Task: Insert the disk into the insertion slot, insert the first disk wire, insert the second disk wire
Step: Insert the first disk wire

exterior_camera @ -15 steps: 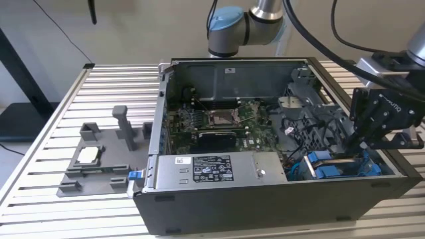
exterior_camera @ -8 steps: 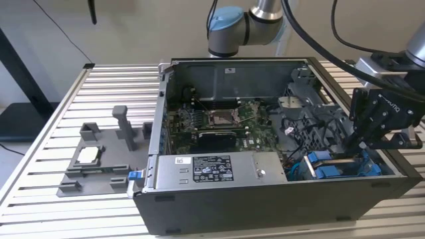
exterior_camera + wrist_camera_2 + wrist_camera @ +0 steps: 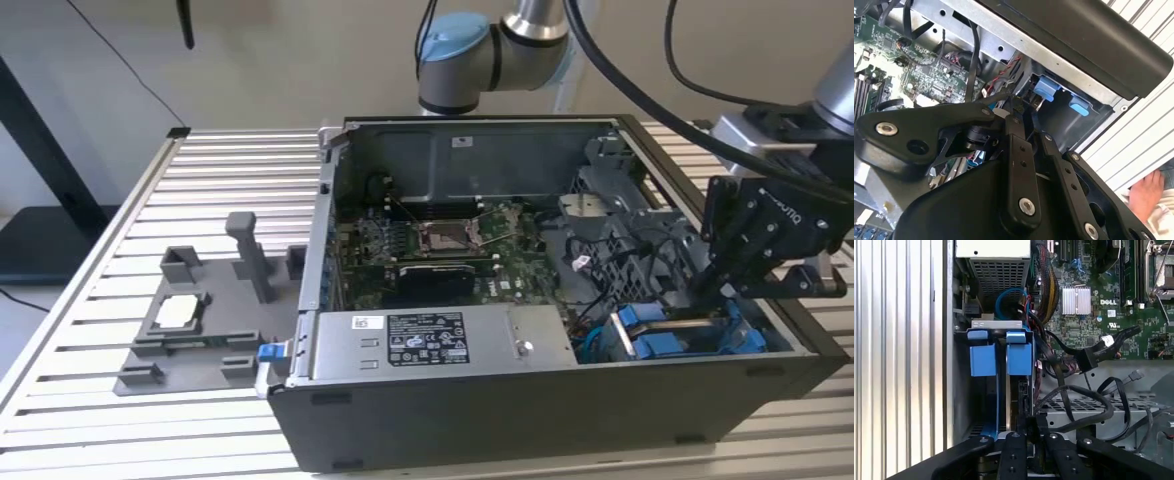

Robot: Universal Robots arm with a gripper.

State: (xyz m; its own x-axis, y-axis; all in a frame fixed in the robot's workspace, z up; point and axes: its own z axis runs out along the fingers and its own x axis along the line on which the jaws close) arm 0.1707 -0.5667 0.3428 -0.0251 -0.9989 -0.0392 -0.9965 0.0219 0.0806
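Observation:
The disk [image 3: 1022, 390] stands edge-on in the insertion slot [image 3: 961, 390], at the case's front corner on the exterior view's right. Two blue frame tabs [image 3: 1019, 359] mark its outer end. My black gripper [image 3: 1029, 424] reaches down into this bay and is shut on the plug of a black disk wire, at the disk's near end. In the exterior view the gripper [image 3: 703, 297] hangs just above the blue-framed disk [image 3: 678, 335]. The second wrist view has the fingertips [image 3: 1015, 105] close to the blue tabs [image 3: 1046, 86]. A black wire with a connector [image 3: 1087, 358] and a coiled blue wire [image 3: 1010, 299] lie loose beside the bay.
The open computer case [image 3: 534, 400] lies on a slatted metal table [image 3: 227, 180]. Inside it are the motherboard [image 3: 441, 245] and a silver labelled power-supply box [image 3: 427, 345]. A grey fixture [image 3: 200, 320] sits on the exterior view's left. A person's hand [image 3: 1146, 192] rests outside the case.

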